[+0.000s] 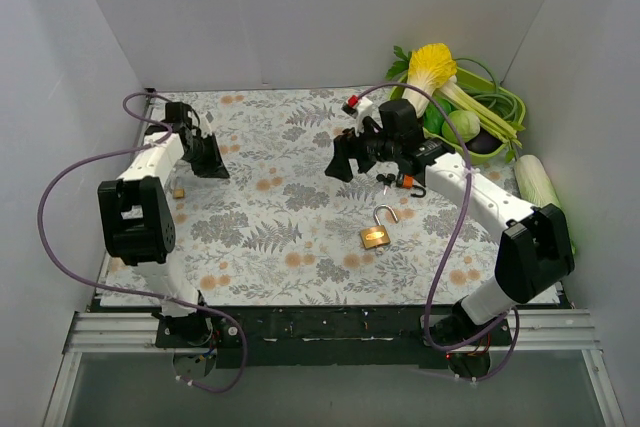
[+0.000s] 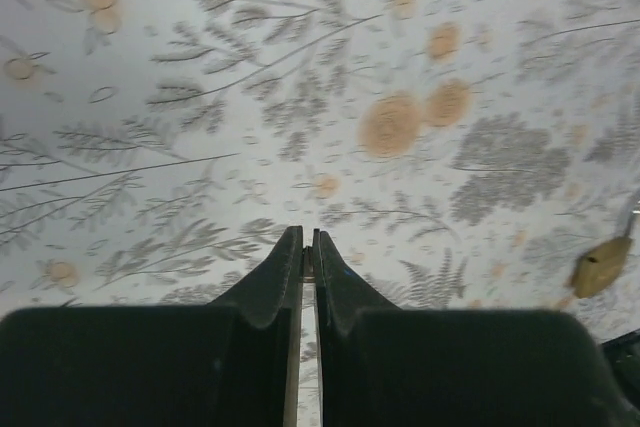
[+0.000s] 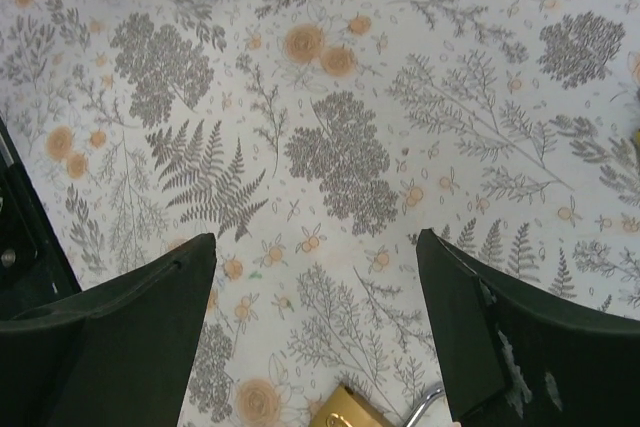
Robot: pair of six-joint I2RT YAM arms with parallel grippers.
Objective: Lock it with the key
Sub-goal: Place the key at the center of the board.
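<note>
Nearest the lens, the right end effector (image 3: 315, 239) stands wide open and empty above the table (image 3: 330, 77). The padlock (image 1: 376, 238) lies flat at centre-right of the top view, its shackle (image 1: 386, 215) sprung open. Its long axis runs steeply from lower left to upper right, shackle uppermost. The keys (image 1: 384, 181) lie just above it, ungrasped. The left end effector (image 2: 307, 239), far left, is closed on something small and thin. Seemingly nothing is done: grasping, inserting and locking are all left.
</note>
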